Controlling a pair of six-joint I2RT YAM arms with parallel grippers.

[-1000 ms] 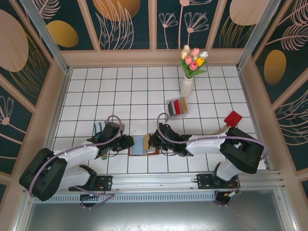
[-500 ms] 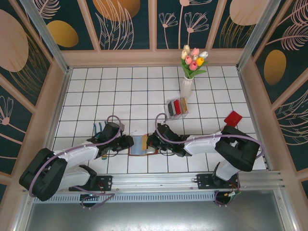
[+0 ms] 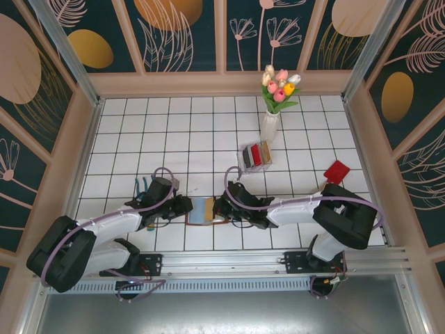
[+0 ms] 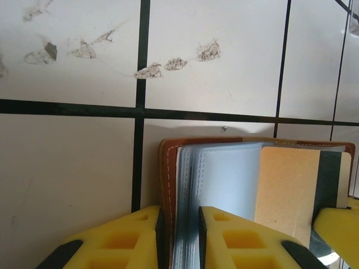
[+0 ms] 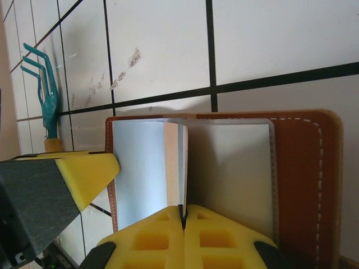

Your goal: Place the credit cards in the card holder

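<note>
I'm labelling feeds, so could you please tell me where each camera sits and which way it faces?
Top external: above and behind, looking down at the table; left arm and right arm show.
Left wrist: rides its arm, facing the card holder in the left gripper.
Right wrist: rides its arm, facing the pocket leaf pinched by the right gripper.
Shared: the card holder.

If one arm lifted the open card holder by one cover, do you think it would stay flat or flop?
Probably flop: the card holder lies folded open, and its thin grey pockets fan loosely. It looks light and may slide on the smooth table.
</note>
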